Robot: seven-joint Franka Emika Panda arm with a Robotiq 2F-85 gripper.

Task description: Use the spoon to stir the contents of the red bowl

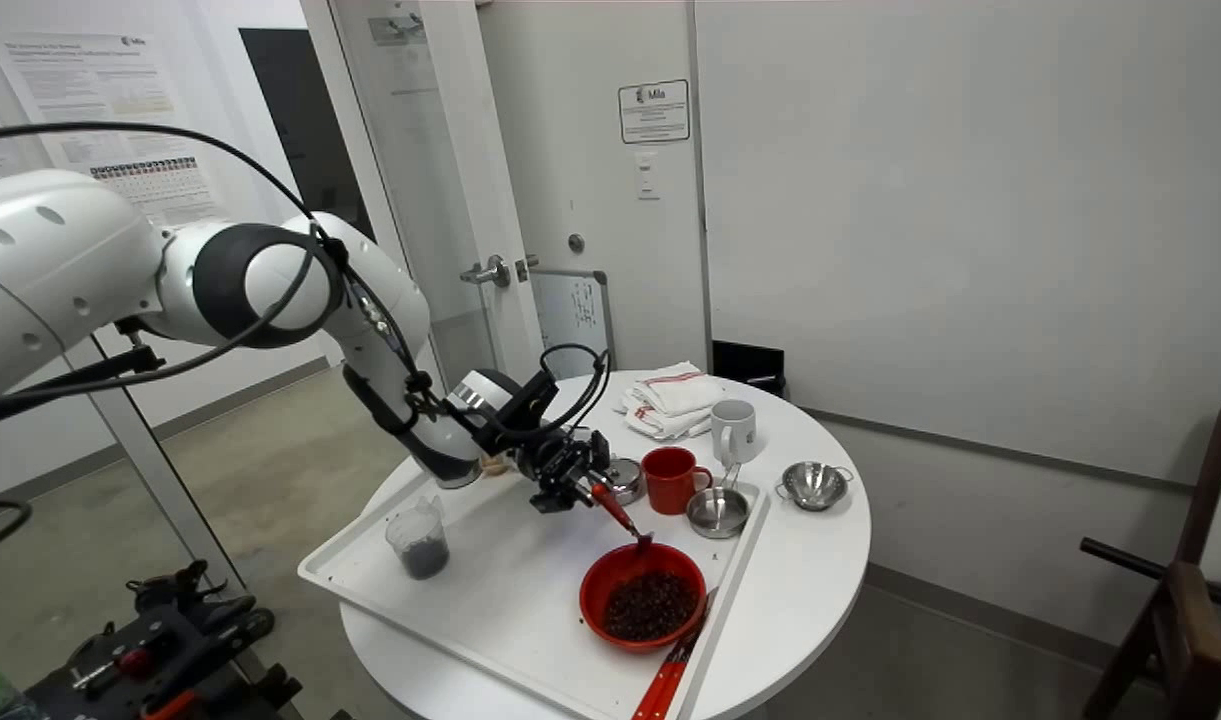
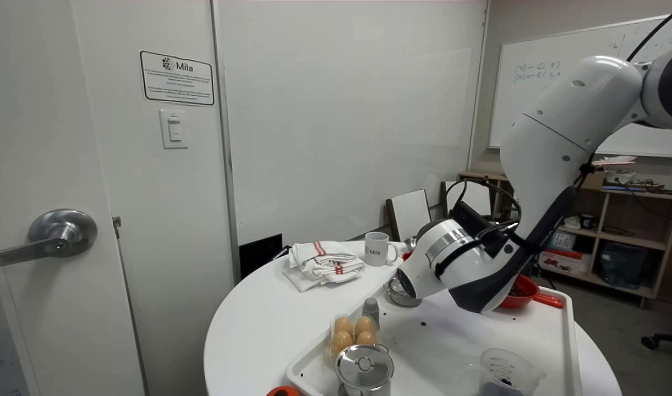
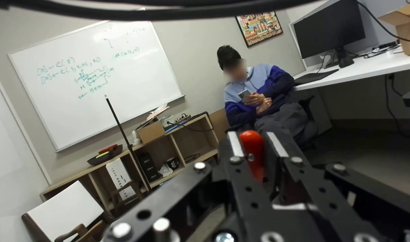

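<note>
Your tool (image 1: 590,488) is pinching the spoon (image 1: 617,511) by its orange-red handle; in the wrist view you see this handle between the two fingers (image 3: 277,144). In an exterior view, the spoon slopes down and away from the tool, and its head is at the rim of the red bowl (image 1: 607,577), on the side which is nearer to the tool. Whether the head touches this rim, you cannot tell. The bowl is lower than the tool and ahead of it, standing on the white tray (image 1: 510,610), and its dark contents (image 1: 652,607) are farther from the tool than the spoon's head. Beyond the bowl, seen from the tool, lies some red-handled cutlery (image 1: 667,680), just beside the bowl. The red mug (image 1: 670,482) stands near your tool, on one side, and the clear measuring cup (image 1: 405,528) is on the opposite side, more apart. The tray rests on the round white surface (image 1: 805,590). Both exterior views show you the bowl, but in an exterior view the arm (image 2: 556,132) covers your tool and a part of the bowl.
</note>
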